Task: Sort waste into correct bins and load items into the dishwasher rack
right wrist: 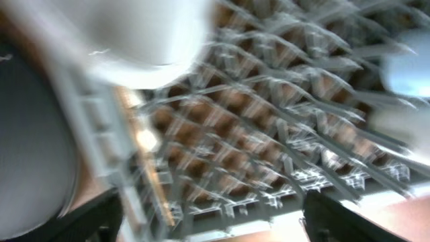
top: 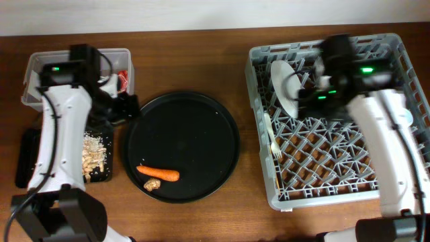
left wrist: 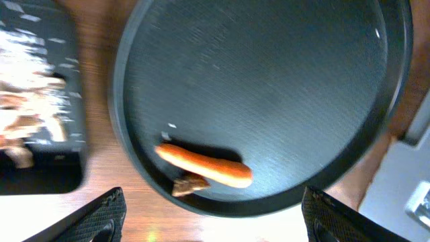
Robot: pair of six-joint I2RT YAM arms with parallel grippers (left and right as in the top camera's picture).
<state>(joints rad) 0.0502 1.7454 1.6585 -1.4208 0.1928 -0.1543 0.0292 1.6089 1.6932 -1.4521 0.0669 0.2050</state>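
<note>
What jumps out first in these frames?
The big grey rack on the right, with a white plate propped up in its far-left part and a fork lying along its left side. Next, the bright orange carrot, a small brown lump beside it, near the front-left edge of the round black tray mid-table.

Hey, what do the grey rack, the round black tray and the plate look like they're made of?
Rack: likely moulded plastic, matte grey, with thin lattice ribs. Round tray: probably plastic, smooth black with soft reflections and a raised rim. Plate: glossy white, ceramic or hard plastic; the look leaves it open.
</note>
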